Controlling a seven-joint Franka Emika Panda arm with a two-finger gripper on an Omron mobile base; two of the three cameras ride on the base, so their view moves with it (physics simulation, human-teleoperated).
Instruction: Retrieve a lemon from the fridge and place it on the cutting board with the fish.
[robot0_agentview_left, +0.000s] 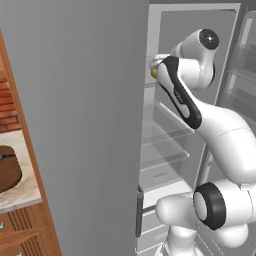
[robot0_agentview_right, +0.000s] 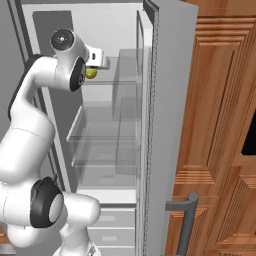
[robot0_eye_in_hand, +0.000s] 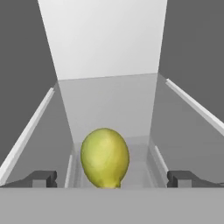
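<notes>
- A kitchen: open fridge with glass shelves fills the frame centre.
- Wooden cabinets at right; stone counter at lower left.

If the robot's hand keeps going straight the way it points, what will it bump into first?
Most likely the lemon. It sits on the fridge shelf, straight ahead between the open hand's fingertips. Behind it is the fridge's back wall.

The arm covers most of the lemon in the left base view, leaving a yellow-green sliver. The brown cutting board is cut off by the left edge, and the dark mark on it is too small to identify.
</notes>
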